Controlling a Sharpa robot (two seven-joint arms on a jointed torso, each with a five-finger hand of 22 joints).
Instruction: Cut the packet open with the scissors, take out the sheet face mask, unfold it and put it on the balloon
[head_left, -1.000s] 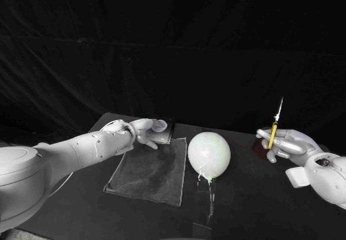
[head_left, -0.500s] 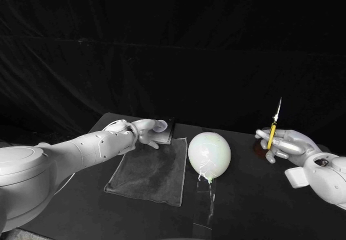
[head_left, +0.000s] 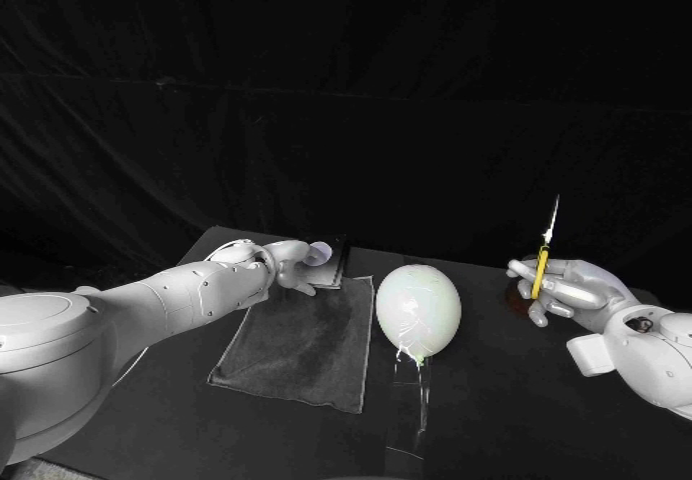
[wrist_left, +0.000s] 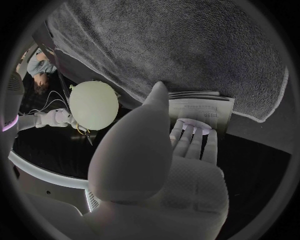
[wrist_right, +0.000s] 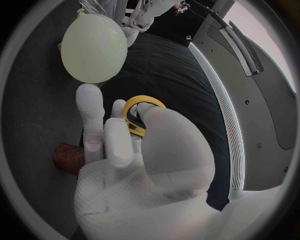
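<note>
Balloon lay on the tabletop. Left of it, packet sat at the grey towel's far end. Left hand rested its fingers flat on the packet, grasping nothing. Right of the balloon, right hand clenched scissors, blades upward.

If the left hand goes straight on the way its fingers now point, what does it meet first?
Most likely the packet, at the edge of the towel just ahead of the left hand; contact is unclear.

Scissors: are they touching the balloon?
Apart. The head view shows the scissors raised in the right hand, with bare table between them and the balloon.
</note>
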